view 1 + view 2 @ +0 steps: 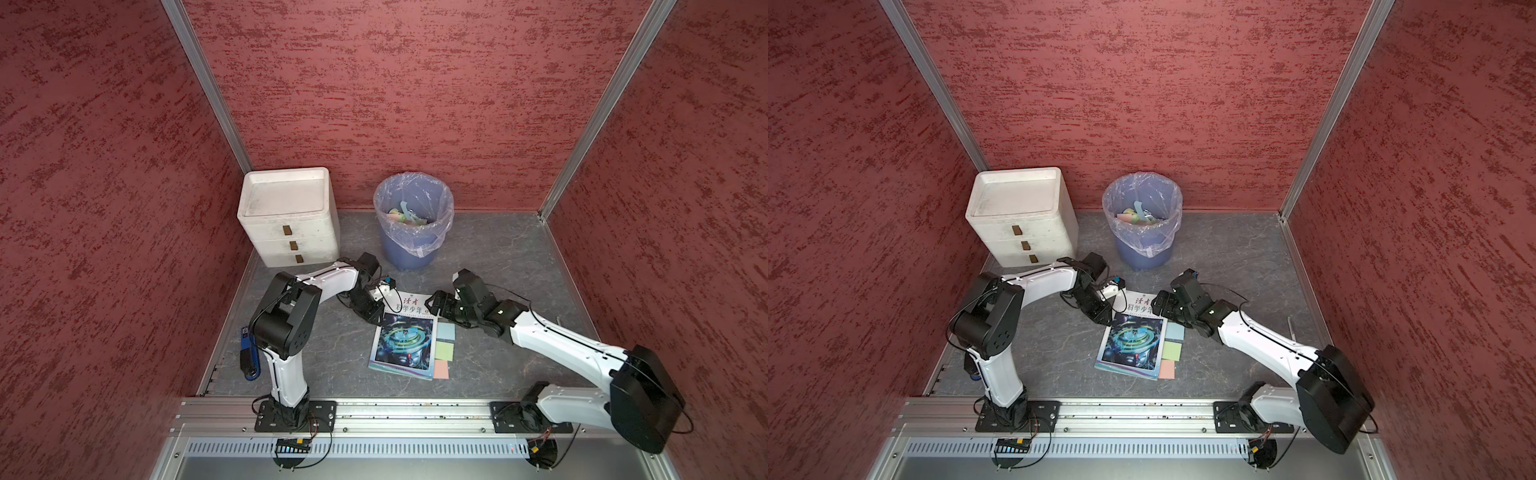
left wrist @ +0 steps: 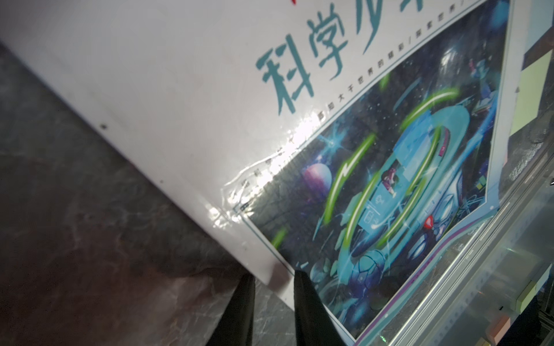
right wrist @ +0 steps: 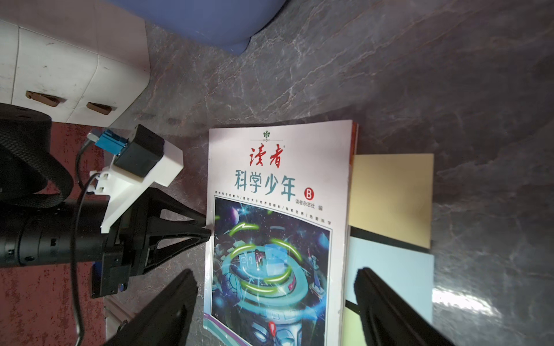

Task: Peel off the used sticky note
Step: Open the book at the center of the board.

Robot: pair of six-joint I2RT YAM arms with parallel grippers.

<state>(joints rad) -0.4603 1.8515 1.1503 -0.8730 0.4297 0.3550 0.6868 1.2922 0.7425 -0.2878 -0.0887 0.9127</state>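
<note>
We are looking at a glossy white-and-blue paper magazine (image 1: 405,345) lying closed on the grey marbled tabletop (image 1: 498,266). Four notes are sticking out past its edge on the right arm's side: a pale yellow square sticky note (image 3: 392,197) farthest from the arms' bases, then a light blue square sticky note (image 1: 446,331), a green square sticky note (image 1: 444,350) and a salmon-pink square sticky note (image 1: 441,368). The right gripper (image 3: 274,271) is hanging over the magazine's far corner on that side, jaws spread wide and holding nothing. The left gripper (image 2: 273,274) is meeting the opposite edge, its jaws narrowed to a small gap with that edge between them; we are not able to tell whether they are clamping it. Behind, a blue plastic bin (image 1: 409,249) with a clear liner is standing beside a white three-drawer plastic cabinet (image 1: 291,232).
</note>
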